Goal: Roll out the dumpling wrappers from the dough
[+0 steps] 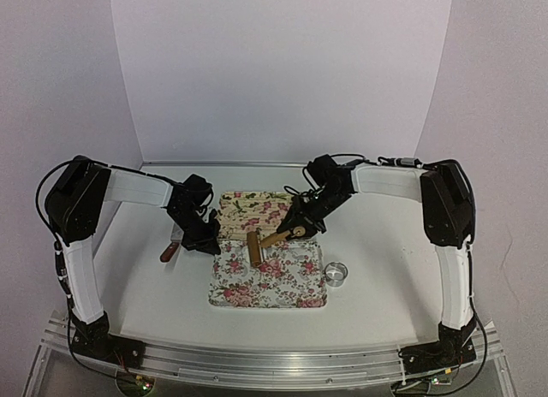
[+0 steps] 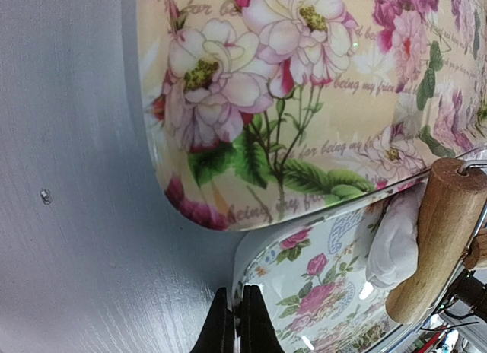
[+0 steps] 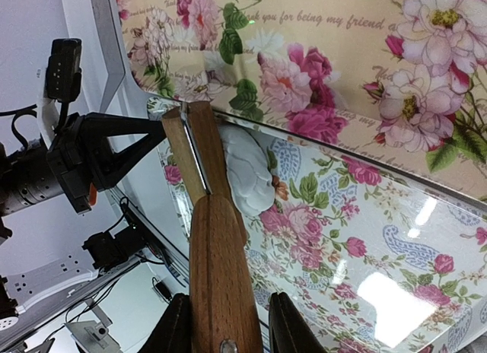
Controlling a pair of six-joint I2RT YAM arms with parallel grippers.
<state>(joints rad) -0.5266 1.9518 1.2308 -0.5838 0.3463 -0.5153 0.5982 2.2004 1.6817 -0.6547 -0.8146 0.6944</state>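
Risk first: the dough (image 3: 247,170) is a thick, creased white lump, not yet a wrapper, lying on the near tray (image 1: 267,293) hard against that tray's far rim. The roller of the rolling pin (image 1: 255,248) sits touching the lump's side rather than on top of it. A stroke from here could shove the lump along or wedge it against the rim instead of flattening it. Soft dough may also cling to the wood and lift with it. The far tray (image 1: 244,204) butts up to the near tray's far rim, so the roller has little room to travel that way and could knock it. The near tray looks glossy and may slide on the table (image 1: 154,303) under pressure. Right gripper (image 3: 228,326): jaws part open, clamped on the pin's wooden handle, which fills the gap between them. The handle could twist in that grip. Left gripper (image 2: 236,322): closed on the rim, at the near tray's far left corner.
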